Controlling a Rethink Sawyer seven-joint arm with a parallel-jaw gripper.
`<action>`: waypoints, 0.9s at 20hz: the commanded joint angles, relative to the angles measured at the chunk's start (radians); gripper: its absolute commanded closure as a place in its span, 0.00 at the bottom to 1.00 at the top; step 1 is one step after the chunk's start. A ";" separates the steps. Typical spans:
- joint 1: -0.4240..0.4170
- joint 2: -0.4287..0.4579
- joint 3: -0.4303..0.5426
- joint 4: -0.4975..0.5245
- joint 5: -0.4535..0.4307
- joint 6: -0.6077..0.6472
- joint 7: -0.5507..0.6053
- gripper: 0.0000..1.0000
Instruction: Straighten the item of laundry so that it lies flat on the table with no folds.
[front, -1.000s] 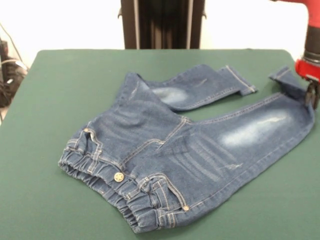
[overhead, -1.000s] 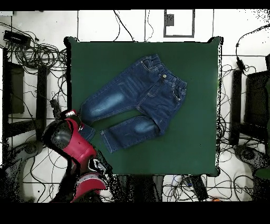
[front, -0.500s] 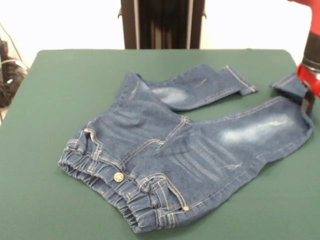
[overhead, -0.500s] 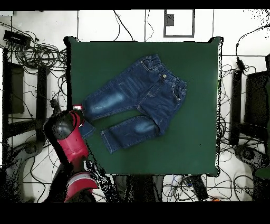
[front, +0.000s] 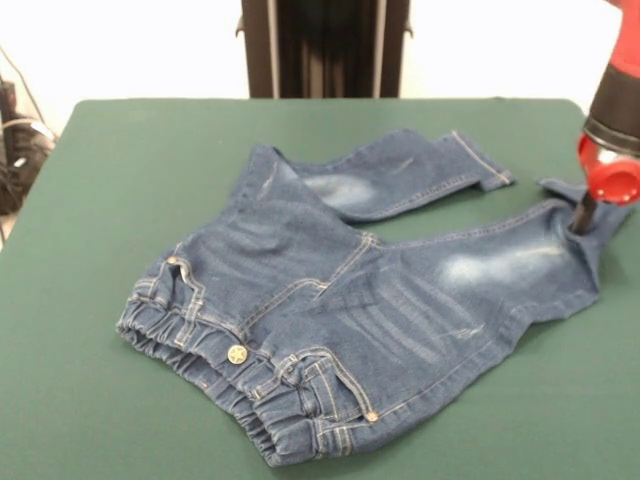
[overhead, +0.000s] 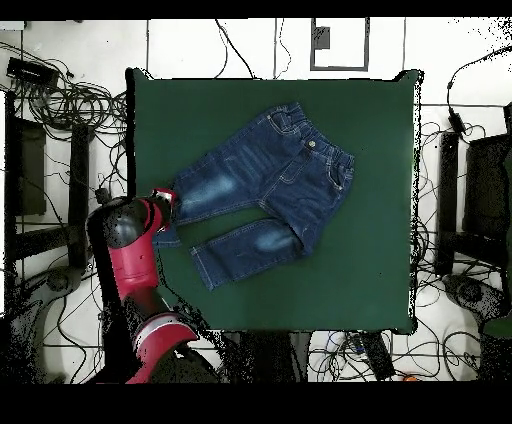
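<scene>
Denim jeans (front: 360, 300) lay across the green table (front: 120, 200) in the front view, waistband nearest the camera and both legs running toward the far right. The gripper (front: 583, 215) came down at the cuff end of the longer leg, where the cloth was rucked up against it; whether it pinched the fabric could not be told. From overhead, the jeans (overhead: 265, 185) sat left of the table's (overhead: 370, 260) centre, the red arm (overhead: 135, 260) over their left cuff.
</scene>
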 joint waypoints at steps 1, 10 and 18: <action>-0.020 0.014 0.160 -0.029 0.128 -0.118 -0.235 1.00; -0.043 0.041 0.245 -0.070 0.199 -0.288 -0.181 1.00; -0.065 0.045 0.276 -0.062 0.199 -0.326 -0.145 1.00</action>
